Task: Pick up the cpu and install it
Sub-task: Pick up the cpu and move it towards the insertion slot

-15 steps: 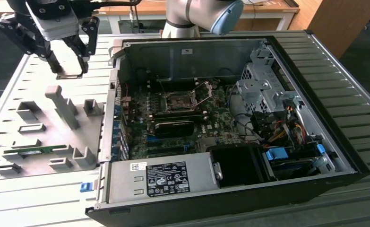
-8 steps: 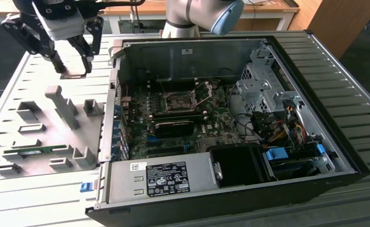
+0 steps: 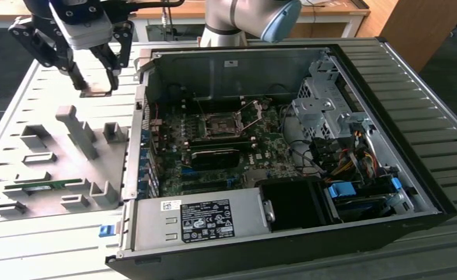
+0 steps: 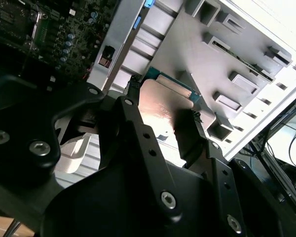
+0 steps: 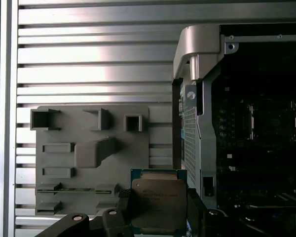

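The cpu (image 3: pixel 96 91) is a small flat square chip with a silvery metal top and a green edge. My gripper (image 3: pixel 96 87) is shut on it, one black finger on each side. They hang above the far end of the grey holder plate (image 3: pixel 65 166), at the exterior view's left of the open computer case (image 3: pixel 415 146). Both wrist views show the cpu (image 4: pixel 160 111) (image 5: pixel 158 197) clamped in the gripper (image 4: pixel 163 104) (image 5: pixel 159 211). The square socket (image 3: pixel 222 123) on the motherboard stands with its frame and lever raised, well apart from the gripper.
A green memory stick (image 3: pixel 41 185) lies in a slot of the holder plate. The case wall (image 3: pixel 139 116) rises between gripper and motherboard. A power supply (image 3: pixel 201 221) fills the case's near corner; drive cages and cables (image 3: pixel 330 116) fill its right. The ribbed table (image 3: pixel 25 233) surrounds everything.
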Robot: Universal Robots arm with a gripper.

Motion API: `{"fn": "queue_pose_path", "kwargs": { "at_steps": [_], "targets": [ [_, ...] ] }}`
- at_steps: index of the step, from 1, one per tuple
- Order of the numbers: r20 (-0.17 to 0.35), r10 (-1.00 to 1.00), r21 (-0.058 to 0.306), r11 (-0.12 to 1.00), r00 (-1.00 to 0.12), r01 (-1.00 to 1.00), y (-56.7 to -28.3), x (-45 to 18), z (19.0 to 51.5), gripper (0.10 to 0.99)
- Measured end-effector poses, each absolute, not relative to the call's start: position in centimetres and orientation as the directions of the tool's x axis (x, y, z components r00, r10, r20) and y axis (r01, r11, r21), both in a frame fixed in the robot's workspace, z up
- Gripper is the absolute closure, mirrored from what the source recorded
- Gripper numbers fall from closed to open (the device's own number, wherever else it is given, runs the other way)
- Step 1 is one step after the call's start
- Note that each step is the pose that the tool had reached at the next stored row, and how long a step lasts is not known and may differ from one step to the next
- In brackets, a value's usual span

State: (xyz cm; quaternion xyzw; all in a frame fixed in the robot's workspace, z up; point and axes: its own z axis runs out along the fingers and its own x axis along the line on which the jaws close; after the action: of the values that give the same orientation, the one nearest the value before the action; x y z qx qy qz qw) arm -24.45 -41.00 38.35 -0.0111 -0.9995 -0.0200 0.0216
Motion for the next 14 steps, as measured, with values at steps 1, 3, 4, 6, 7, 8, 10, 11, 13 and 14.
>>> {"fn": "queue_pose_path", "kwargs": {
  "at_steps": [1,3,4,6,7,8,10,11,13,14],
  "targets": [
    [0.044,0.021,0.039,0.999,-0.999,0.023,-41.0,-24.4,38.3,0.549],
    [0.044,0.021,0.039,0.999,-0.999,0.023,-41.0,-24.2,38.3,0.549],
    [0.044,0.021,0.039,0.999,-0.999,0.023,-41.0,-24.1,38.3,0.549],
    [0.044,0.021,0.039,0.999,-0.999,0.023,-41.0,-23.9,38.3,0.549],
    [0.044,0.021,0.039,0.999,-0.999,0.023,-41.0,-23.8,38.3,0.549],
    [0.044,0.021,0.039,0.999,-0.999,0.023,-41.0,-23.7,38.3,0.549],
    [0.044,0.021,0.039,0.999,-0.999,0.023,-41.0,-23.6,38.3,0.549],
    [0.044,0.021,0.039,0.999,-0.999,0.023,-41.0,-23.5,38.3,0.549],
    [0.044,0.021,0.039,0.999,-0.999,0.023,-41.0,-23.3,38.3,0.549],
    [0.044,0.021,0.039,0.999,-0.999,0.023,-41.0,-23.2,38.3,0.549]
  ]
}}
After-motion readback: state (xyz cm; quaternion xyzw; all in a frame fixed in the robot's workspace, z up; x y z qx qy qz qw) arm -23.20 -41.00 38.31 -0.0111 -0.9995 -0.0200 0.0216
